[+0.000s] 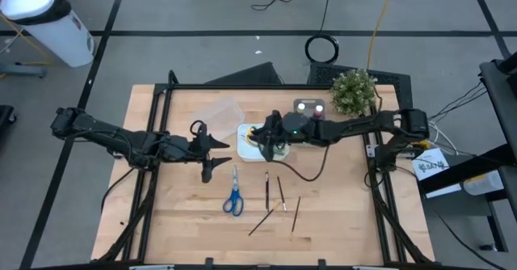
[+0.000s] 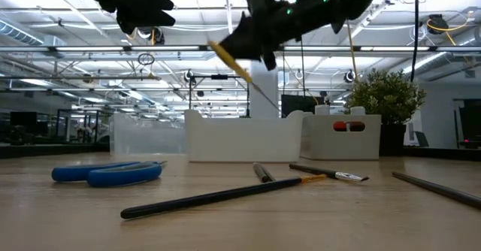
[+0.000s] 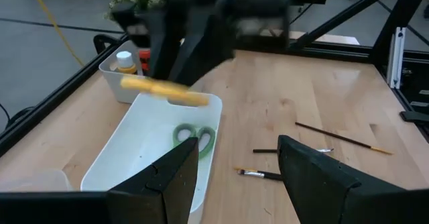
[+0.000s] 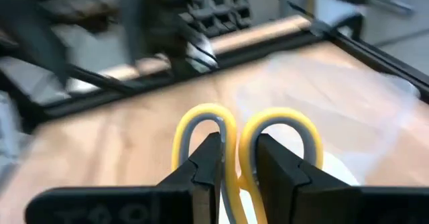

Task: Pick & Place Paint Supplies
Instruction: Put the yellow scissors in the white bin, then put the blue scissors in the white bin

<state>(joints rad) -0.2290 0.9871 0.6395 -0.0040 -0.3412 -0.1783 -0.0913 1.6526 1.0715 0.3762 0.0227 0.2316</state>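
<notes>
My right gripper (image 1: 266,138) is shut on the orange-yellow scissors (image 2: 234,65) above the long white tray (image 1: 247,132). Green scissors (image 3: 195,137) lie inside that tray. My left gripper (image 1: 212,153) hangs open and empty just left of the tray, above the table; its fingers show in the left wrist view (image 3: 238,177). Blue scissors (image 1: 233,194) lie flat on the table nearer the front. Several thin dark brushes (image 1: 267,191) lie flat to their right. Paint pots (image 1: 309,108) sit in a small white tray at the back. My right gripper pinches the orange-yellow scissors between its two fingers (image 4: 208,162) just below the two handle loops (image 4: 238,158), which stick out past the fingertips. The fingers slant down from the table's right. The scissors are lifted clear, tilted, the blades (image 2: 264,95) pointing down over the white tray.
A clear plastic tray (image 1: 219,112) lies at the back left of the white one. A small green potted plant (image 1: 353,90) stands at the back right. A black frame (image 1: 161,92) borders the wooden table top. Bare wood shows at the front left.
</notes>
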